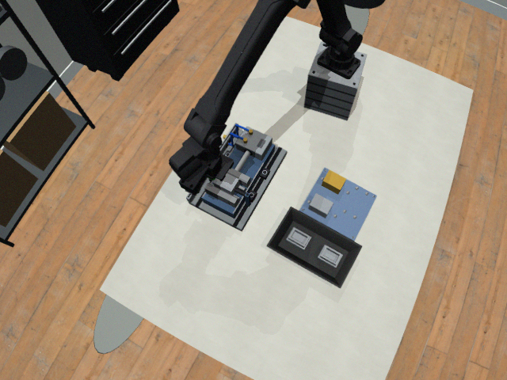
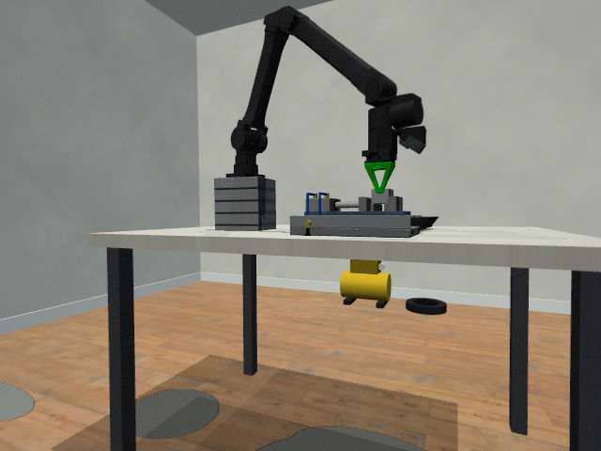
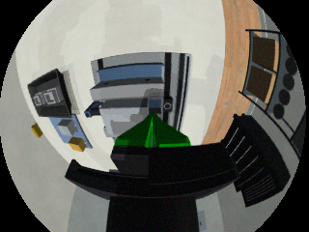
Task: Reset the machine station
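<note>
The vise [image 1: 237,176] stands at the left of the mat, with blue hoses at its far end. A gray aluminum blank [image 1: 232,180] lies between its jaws and also shows in the side view [image 2: 381,196]. My gripper [image 2: 379,188], with green fingers, is shut and empty. It points straight down with its tip on or just above the blank's top, and it also shows in the wrist view [image 3: 153,118]. The black outfeed tray [image 1: 314,245] holds two finished parts [image 1: 298,237] [image 1: 329,255], pockets up. The infeed plate [image 1: 340,202] carries a brass blank [image 1: 333,180] and a gray blank [image 1: 320,204].
The arm's base block [image 1: 333,88] stands at the back of the mat. A black tool cabinet [image 1: 110,28] and a shelf rack [image 1: 28,134] are off the table to the left. The arm's wrist hides the vise's left side in the overhead view.
</note>
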Tool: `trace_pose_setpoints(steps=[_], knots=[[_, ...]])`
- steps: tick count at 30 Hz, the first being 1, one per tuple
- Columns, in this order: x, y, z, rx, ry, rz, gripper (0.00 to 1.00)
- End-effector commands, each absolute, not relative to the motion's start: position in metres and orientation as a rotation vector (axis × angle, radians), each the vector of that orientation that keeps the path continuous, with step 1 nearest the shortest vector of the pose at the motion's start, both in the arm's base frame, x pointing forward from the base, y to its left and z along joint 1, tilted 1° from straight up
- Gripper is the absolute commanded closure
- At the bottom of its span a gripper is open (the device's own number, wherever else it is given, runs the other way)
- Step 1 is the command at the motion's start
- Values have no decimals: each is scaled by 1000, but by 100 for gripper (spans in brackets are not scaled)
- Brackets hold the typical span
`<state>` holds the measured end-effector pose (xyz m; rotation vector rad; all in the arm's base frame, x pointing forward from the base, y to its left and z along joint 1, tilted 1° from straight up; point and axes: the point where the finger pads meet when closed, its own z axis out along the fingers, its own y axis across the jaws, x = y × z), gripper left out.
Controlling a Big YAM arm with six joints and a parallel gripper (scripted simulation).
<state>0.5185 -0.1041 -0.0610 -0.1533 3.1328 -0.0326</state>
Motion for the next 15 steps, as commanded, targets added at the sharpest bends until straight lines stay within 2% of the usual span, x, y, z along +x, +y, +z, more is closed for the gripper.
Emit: trace_pose_setpoints(steps=[1,15], knots=[[517,-85,-65,-177,3132,-19,100],[513,-100,-71,-195,3155,-10,100]])
